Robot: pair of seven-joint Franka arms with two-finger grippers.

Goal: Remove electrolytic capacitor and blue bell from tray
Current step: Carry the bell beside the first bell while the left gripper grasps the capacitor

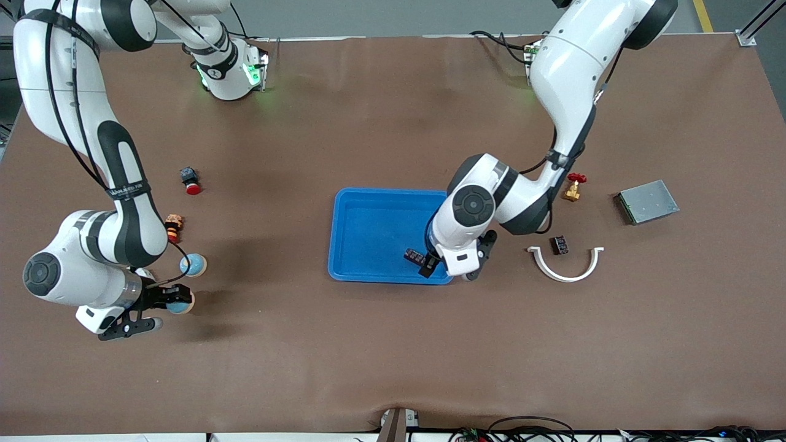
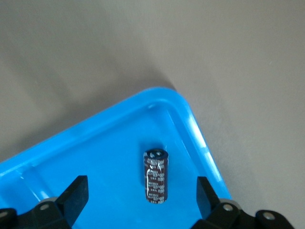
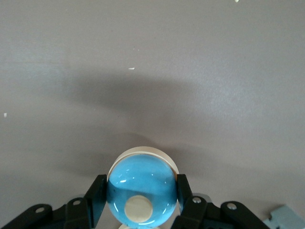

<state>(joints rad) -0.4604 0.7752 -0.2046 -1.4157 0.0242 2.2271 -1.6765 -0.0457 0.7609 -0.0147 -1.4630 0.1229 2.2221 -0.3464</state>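
The capacitor (image 1: 413, 255), a dark brown cylinder with pale print, lies on its side in the blue tray (image 1: 374, 227), close to the corner nearest the front camera at the left arm's end. My left gripper (image 1: 429, 264) hovers open over that corner. In the left wrist view the capacitor (image 2: 156, 176) lies free on the tray (image 2: 95, 157) floor between the spread fingers of the left gripper (image 2: 140, 187). At the right arm's end of the table my right gripper (image 1: 174, 302) is shut on a round blue bell (image 1: 183, 302), low over the table. The right wrist view shows the bell (image 3: 142, 193) clamped between the right gripper's (image 3: 141, 191) pads.
A second blue bell (image 1: 193, 265) sits beside the held one. A red-capped button (image 1: 191, 180) and an orange-and-black part (image 1: 174, 228) lie farther back. Toward the left arm's end are a red-handled valve (image 1: 574, 186), grey box (image 1: 646, 201), white curved piece (image 1: 537, 254) and small dark component (image 1: 559, 245).
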